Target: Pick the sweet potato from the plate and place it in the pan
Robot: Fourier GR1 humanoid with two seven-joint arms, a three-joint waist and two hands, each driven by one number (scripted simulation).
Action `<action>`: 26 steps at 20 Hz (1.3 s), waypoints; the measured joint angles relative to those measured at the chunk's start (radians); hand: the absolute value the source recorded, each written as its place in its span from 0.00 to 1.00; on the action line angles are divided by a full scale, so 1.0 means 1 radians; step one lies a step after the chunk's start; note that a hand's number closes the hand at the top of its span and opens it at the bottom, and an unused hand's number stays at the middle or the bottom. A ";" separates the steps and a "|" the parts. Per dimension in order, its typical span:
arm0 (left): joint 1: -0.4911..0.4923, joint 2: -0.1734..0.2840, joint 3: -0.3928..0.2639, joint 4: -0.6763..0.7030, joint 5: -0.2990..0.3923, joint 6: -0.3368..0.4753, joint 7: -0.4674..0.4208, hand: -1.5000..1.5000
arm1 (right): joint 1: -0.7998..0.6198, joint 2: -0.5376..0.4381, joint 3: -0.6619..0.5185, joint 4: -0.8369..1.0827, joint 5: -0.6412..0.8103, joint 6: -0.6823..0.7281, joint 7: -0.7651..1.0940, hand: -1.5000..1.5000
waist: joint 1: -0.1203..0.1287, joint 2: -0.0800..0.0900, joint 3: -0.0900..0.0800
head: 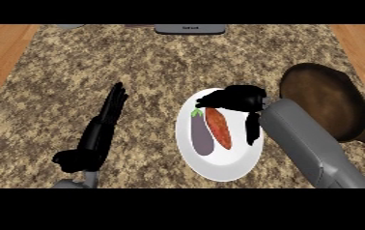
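- Over the far end of the white plate (221,168) the right hand (239,100) hovers with its fingers curled downward, and I see nothing held in them; the thumb (251,130) hangs down along the plate's right side.
- Just beneath those fingers lies the sweet potato (218,126), orange and tapered, lengthwise on the plate; its upper end sits under the fingertips, though contact is hard to confirm.
- Touching or nearly touching its left flank is a purple eggplant (201,133) with a green stem, so there is little room for a finger on that side.
- By my judgement the sweet potato is stiff, fairly light and dry-skinned, not fragile; a pinch across its thicker middle, thumb on the free right side, looks the safest hold, since the pointed ends could slip out.
- Right of the plate, near it, rests the dark brown pan (321,98), partly hidden by the grey right forearm.
- At the view's left, the left hand (100,130) rests open, fingers straight, on the speckled granite counter (143,64).
- At the counter's far edge sits a grey object (189,29) that I cannot identify.
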State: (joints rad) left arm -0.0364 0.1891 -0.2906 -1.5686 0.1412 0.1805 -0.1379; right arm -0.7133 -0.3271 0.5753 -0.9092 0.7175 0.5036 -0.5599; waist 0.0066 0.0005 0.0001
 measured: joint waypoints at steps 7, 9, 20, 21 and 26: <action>-0.020 -0.027 0.035 0.017 -0.023 -0.023 0.006 0.50 | 0.011 0.068 -0.069 0.067 0.067 -0.011 -0.021 0.00 | 0.000 0.001 0.000; -0.029 -0.037 0.039 0.017 -0.030 -0.024 0.020 0.50 | -0.016 0.102 -0.086 0.116 0.087 -0.020 -0.023 0.00 | 0.002 0.001 0.000; 0.000 -0.053 0.058 0.008 -0.051 -0.065 0.002 0.50 | -0.041 0.193 -0.074 0.270 0.247 -0.117 -0.060 1.00 | 0.006 -0.003 -0.001; -0.007 -0.051 0.066 0.012 -0.049 -0.070 0.007 0.50 | -0.040 0.193 -0.068 0.282 0.263 -0.148 -0.086 1.00 | 0.007 -0.005 -0.001; -0.002 -0.073 0.067 0.021 -0.067 -0.071 -0.003 0.50 | -0.065 0.207 -0.079 0.340 0.323 -0.226 -0.157 1.00 | 0.006 -0.011 -0.001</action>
State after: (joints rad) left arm -0.0381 0.1163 -0.2235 -1.5476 0.0737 0.1098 -0.1411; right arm -0.7779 -0.1197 0.4967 -0.5696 1.0401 0.2774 -0.7168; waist 0.0130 -0.0107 -0.0011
